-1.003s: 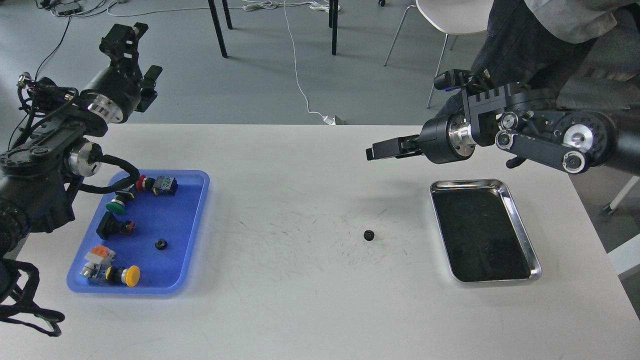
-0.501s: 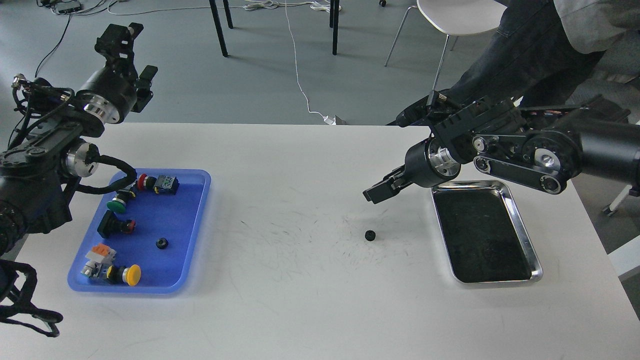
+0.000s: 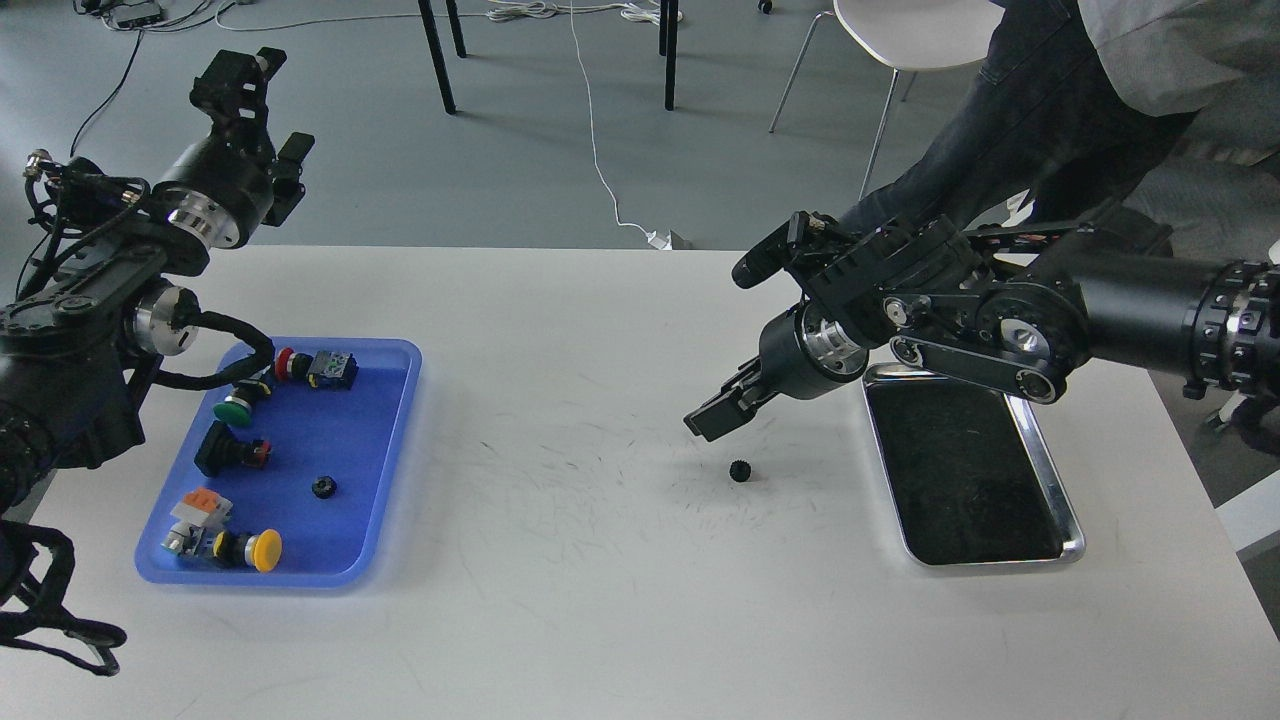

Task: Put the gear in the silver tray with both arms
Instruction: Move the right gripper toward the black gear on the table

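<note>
White tabletop carries everything: right gripper (image 3: 718, 413) hovers just above-left of the small black gear (image 3: 739, 471), jaw gap unreadable; silver tray (image 3: 1058, 492) right of the gear; left gripper (image 3: 262, 110), fingers apart, far left; no legible writing

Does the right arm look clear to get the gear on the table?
Probably yes: the right gripper hangs just above and left of the gear, which sits alone on the bare table with nothing between them.
</note>
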### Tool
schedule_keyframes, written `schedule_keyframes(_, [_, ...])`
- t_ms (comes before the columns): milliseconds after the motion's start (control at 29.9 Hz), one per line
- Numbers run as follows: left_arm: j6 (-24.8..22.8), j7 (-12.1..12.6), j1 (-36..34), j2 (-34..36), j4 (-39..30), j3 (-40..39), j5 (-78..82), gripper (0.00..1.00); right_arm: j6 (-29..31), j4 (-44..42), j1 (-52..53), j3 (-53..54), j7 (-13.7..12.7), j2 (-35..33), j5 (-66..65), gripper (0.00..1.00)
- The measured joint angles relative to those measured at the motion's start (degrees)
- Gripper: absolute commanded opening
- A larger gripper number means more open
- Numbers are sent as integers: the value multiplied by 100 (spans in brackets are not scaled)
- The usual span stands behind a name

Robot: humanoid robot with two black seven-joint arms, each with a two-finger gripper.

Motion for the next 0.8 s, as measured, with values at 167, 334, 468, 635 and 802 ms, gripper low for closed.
schedule_keyframes(167, [0, 0, 2, -5, -3, 0, 0, 98, 0, 84, 53, -208, 291, 4, -185, 96])
schedule_keyframes(334, [0, 0, 2, -6, -3, 2, 0, 98, 1, 196, 114, -509, 702, 32, -867, 96])
schedule_keyframes(468, [0, 0, 1, 0, -6, -2, -7, 98, 0, 202, 127, -608, 860, 40, -1164, 96])
schedule_keyframes(635, [0, 0, -2, 2, -5, -31, -9, 98, 0, 179, 120, -660, 878, 41, -1350, 95])
schedule_keyframes(802, [0, 0, -7, 3, -9, -92, -10, 98, 0, 150, 102, -675, 880, 115, -1401, 90])
